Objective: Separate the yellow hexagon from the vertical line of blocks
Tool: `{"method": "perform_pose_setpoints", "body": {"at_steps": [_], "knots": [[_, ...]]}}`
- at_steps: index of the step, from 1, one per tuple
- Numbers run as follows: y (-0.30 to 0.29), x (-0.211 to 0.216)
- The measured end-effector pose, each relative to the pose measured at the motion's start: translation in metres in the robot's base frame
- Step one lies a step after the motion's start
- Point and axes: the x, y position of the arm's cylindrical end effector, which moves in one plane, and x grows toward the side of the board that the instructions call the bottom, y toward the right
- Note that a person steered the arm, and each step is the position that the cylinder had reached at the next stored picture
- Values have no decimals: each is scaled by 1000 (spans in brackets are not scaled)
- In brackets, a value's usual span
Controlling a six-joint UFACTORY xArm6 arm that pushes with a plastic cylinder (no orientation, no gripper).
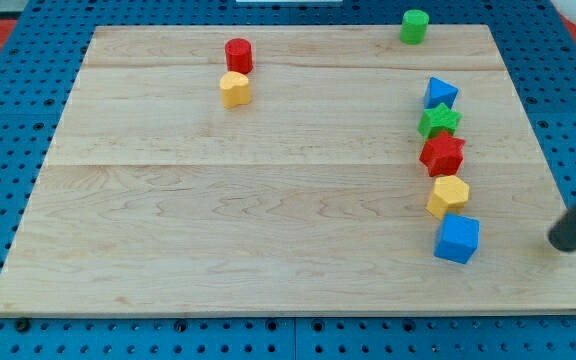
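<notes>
A vertical line of blocks stands at the view's right: a blue triangle (440, 93) at its top, then a green star (439, 122), a red star (442, 154), the yellow hexagon (449, 195) and a blue cube (457, 238) at its bottom. The yellow hexagon touches the red star above it and the blue cube below it. My tip (562, 243) is at the view's right edge, to the right of the blue cube and apart from all blocks.
A red cylinder (238, 54) and a yellow block (235, 89) sit together at the upper left of the wooden board (218, 200). A green cylinder (414, 26) stands at the board's top edge.
</notes>
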Motion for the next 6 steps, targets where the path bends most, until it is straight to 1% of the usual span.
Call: {"method": "perform_pose_setpoints", "body": {"at_steps": [1,2,3,4,5,6], "knots": [[-10,-23],[-81,-26],[-173,-28],[-175,-62],[-163,-36],[-141,-51]]}}
